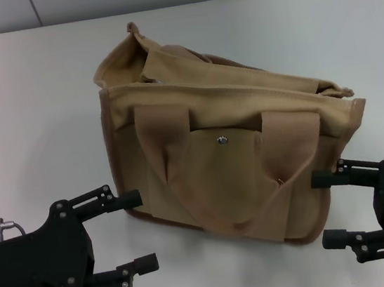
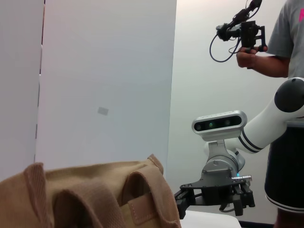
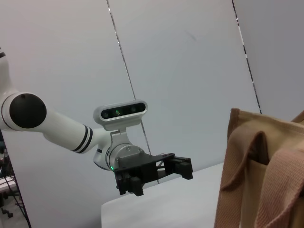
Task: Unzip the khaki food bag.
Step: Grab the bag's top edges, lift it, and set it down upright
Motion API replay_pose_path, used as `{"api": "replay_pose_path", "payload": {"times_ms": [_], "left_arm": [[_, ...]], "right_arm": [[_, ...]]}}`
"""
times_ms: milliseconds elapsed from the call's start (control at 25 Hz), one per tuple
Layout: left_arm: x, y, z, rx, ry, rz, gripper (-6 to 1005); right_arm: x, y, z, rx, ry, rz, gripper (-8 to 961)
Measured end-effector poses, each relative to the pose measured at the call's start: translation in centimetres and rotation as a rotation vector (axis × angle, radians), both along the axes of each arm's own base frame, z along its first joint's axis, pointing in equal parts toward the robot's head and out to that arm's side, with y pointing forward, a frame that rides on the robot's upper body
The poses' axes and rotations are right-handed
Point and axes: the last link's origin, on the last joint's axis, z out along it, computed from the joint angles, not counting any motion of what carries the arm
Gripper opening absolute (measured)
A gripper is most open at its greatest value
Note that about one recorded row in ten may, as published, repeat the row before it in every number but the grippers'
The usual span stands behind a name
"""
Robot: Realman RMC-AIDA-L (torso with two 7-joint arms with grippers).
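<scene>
The bag (image 1: pixel 229 153) is set on the table (image 1: pixel 24 102), its top seen partly gaping. The left gripper (image 1: pixel 133 230) is held low by the bag's left side, fingers wide, nothing held. The right gripper (image 1: pixel 326 209) is held by the right corner, also wide. Likely the reach is just starting; next, the bag's left side must be pinched.

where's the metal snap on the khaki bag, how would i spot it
On the white table, a boxy khaki canvas bag stands between the open left gripper and open right gripper. The snap is the lone silver dot between its handles.
</scene>
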Motion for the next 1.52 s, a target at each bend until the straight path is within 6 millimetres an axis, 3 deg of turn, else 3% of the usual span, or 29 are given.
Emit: {"api": "replay_pose_path", "payload": {"times_ms": [440, 680, 840, 880, 1280, 1520], "left_arm": [[-0.2, 0.2, 0.2, 0.036, -0.001, 0.013, 752], [-2.8, 1.5, 1.8, 0.35, 0.004, 0.197, 729], [-3.1, 2.6, -0.6, 0.342, 0.063, 0.24, 714], [-2.4, 3.1, -1.8, 0.31, 0.059, 0.214, 710], [1.0, 6.2, -6.7, 0.266, 0.068, 0.19, 671], [0.9, 6.6, -7.1, 0.281, 0.083, 0.213, 648]], "right_arm": [[-0.1, 0.1, 0.0, 0.0, 0.0, 0.003, 832], [0.0, 0.0, 0.0, 0.004, 0.002, -0.002, 830], [-0.1, 0.0, -0.1, 0.003, 0.008, -0.002, 829], [-0.1, 0.1, -0.1, 0.001, 0.008, 0.001, 828], [-0.1, 0.1, -0.1, 0.003, 0.01, 0.002, 825], [-0.2, 0.0, -0.2, 0.002, 0.015, 0.0, 823]]}}
